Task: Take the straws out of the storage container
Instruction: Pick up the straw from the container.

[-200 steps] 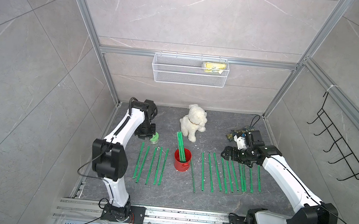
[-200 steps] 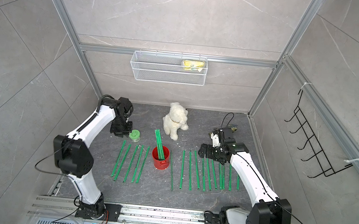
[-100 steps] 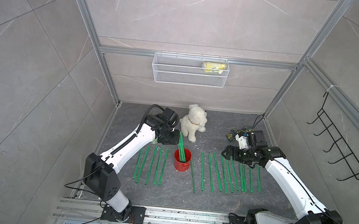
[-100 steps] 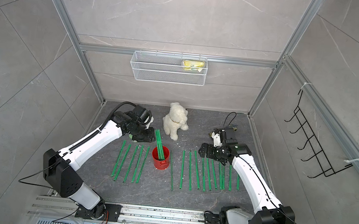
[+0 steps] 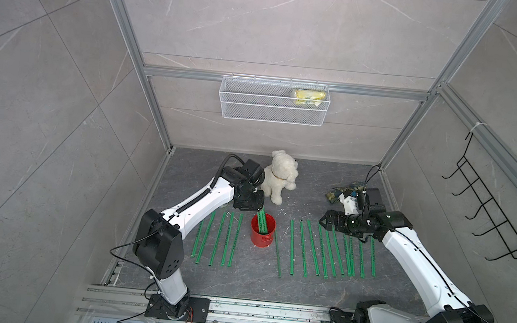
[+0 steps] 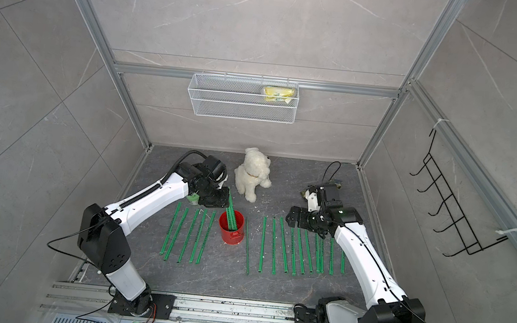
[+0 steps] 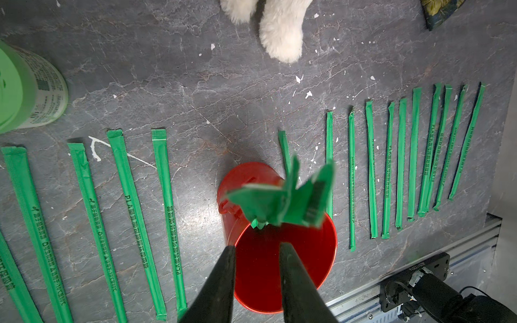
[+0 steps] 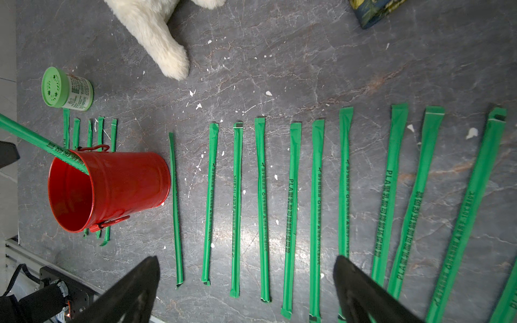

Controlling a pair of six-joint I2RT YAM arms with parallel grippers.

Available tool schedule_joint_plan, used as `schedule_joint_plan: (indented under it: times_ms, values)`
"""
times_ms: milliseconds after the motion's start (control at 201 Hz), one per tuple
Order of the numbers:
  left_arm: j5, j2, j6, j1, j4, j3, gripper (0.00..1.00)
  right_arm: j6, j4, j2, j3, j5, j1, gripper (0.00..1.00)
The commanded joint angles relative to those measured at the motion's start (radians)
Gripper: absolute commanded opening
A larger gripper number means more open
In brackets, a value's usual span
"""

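The left jaws are held slightly parted just above the mouth of the red can [image 7: 279, 268], and nothing is clamped between them. The tops of the straws [image 7: 282, 201] leaning in the can are seen just past their tips. The right jaws are spread wide and empty above the long row of laid-out straws [image 8: 316, 195], set flat on the table [image 5: 239, 283] to the can's right. Five more [image 7: 134, 201] are laid to the can's left. A green-lidded jar [image 8: 67, 88] is stood behind-left of the can. A white plush dog [image 5: 278, 177] is seated behind the can.
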Motion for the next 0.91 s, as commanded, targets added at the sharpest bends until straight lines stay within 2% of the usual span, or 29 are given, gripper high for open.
schedule_joint_plan:
  times_ms: [0,333,901]
  values:
    - [-0.003,0.009,0.000,-0.001,0.006,0.011,0.30,0.000,-0.020,-0.010,0.021,0.003,0.006,1.00]
    - [-0.020,0.047,0.010,-0.003,0.001,0.022,0.25,-0.003,-0.024,-0.006,0.021,0.006,0.006,1.00]
    - [-0.026,0.069,0.019,-0.023,0.003,0.044,0.24,-0.005,-0.025,-0.003,0.026,0.008,0.006,1.00]
